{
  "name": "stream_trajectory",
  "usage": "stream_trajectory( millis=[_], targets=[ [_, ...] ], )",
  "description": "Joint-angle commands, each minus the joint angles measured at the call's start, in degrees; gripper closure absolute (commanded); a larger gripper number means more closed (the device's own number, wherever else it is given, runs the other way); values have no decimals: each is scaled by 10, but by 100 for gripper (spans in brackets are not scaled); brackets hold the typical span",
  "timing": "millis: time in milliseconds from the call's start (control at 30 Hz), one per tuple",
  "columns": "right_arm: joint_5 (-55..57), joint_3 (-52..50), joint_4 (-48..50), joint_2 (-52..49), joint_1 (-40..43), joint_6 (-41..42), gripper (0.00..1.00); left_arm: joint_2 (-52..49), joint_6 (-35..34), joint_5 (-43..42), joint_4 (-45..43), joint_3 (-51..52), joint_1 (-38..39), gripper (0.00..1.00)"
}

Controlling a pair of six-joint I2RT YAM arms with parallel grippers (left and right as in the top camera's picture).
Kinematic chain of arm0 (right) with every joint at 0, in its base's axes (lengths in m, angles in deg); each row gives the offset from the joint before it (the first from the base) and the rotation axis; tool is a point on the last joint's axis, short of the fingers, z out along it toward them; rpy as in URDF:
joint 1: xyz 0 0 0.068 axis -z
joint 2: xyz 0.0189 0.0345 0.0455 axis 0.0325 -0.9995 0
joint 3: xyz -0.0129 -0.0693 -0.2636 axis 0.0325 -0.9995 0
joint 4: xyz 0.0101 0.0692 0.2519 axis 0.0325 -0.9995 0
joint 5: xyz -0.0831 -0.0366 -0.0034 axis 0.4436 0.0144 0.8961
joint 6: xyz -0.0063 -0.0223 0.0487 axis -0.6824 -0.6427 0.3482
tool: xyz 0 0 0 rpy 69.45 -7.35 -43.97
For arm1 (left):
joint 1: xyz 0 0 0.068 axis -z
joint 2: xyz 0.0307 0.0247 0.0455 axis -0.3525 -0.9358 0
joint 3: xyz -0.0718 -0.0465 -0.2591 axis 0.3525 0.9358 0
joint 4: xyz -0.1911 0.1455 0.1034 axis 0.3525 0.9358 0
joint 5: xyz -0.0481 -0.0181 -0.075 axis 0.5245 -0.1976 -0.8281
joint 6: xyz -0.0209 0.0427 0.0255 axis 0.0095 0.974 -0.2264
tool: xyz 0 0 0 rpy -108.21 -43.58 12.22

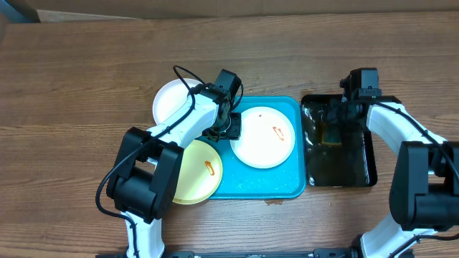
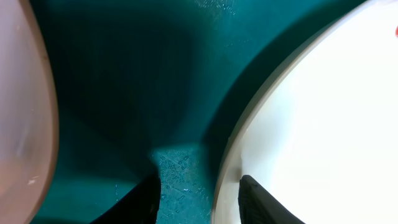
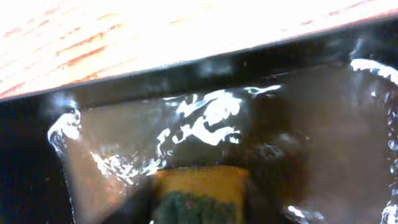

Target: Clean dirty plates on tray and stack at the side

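Two fingers of left tool astride plate

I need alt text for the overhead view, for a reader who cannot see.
The left gripper reaches over the blue tray to the left rim of a white plate with an orange smear. A pale yellow plate and another white plate lie at the tray's left side; the right gripper is over a black tray of liquid.

Two plates on tray; third plate left; narrow tray right.

Three plates, two trays, one sponge.
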Motion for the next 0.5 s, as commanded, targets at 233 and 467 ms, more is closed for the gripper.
stream_trajectory(
  millis=[233,467],
  targets=[
    [0,-9,-9,-1,-6,-2,33,-7,9,4,0,4,-2,57],
    [6,-30,21,0,-6,-2,92,-7,9,4,0,4,-2,55]
  ],
)
